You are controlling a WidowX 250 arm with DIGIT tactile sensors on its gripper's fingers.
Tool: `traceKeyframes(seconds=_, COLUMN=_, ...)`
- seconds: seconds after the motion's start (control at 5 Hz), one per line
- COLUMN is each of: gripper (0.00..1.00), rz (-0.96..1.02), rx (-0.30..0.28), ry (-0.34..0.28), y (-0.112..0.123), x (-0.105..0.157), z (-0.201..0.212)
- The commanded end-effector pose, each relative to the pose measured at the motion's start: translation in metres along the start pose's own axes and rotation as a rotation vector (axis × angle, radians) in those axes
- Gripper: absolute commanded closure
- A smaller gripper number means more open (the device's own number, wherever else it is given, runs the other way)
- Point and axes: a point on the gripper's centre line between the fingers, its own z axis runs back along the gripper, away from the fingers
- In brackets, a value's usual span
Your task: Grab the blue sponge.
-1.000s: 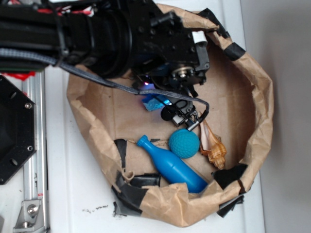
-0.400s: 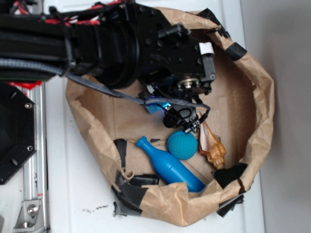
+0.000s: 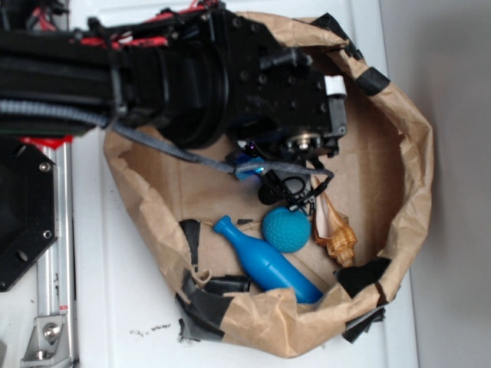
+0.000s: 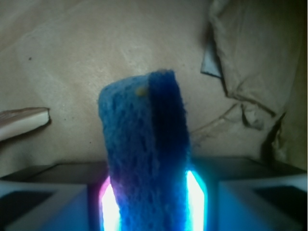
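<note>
In the wrist view the blue sponge (image 4: pixel 144 144) stands on edge, porous and speckled, and rises from between my two jaws. My gripper (image 4: pixel 147 204) is shut on it, with lit blue pads (image 4: pixel 193 199) pressed to both its sides. The brown paper floor lies well behind it. In the exterior view the black arm (image 3: pixel 291 100) covers the gripper, and only a small blue patch of the sponge (image 3: pixel 245 169) shows under the wrist, over the middle of the paper-lined basin.
A teal dimpled ball (image 3: pixel 286 230), a glossy blue bottle (image 3: pixel 268 264) and a brown shell (image 3: pixel 336 230) lie at the front of the basin. Crumpled paper walls (image 3: pixel 410 176) with black tape (image 3: pixel 207 303) ring it. Crumpled paper (image 4: pixel 255 72) rises at the wrist view's right.
The arm has shifted a little to the right with the sponge in its jaws. Less of the sponge shows under the wrist now.
</note>
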Motion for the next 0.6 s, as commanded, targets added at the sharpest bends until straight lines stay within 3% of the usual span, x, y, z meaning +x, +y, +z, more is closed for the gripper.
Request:
traceKeyframes(seconds=0.0, gripper=1.0, rz=-0.321, rx=-0.023, ry=-0.044, y=0.006, x=-0.019, z=0.101)
traceKeyframes(seconds=0.2, gripper=1.0, rz=-0.367, rx=-0.023, ry=-0.1, y=0.03, x=-0.028, z=0.149)
traceKeyframes(seconds=0.4, gripper=1.0, rz=-0.464, rx=0.006, ry=-0.072, y=0.025, x=-0.02, z=0.156)
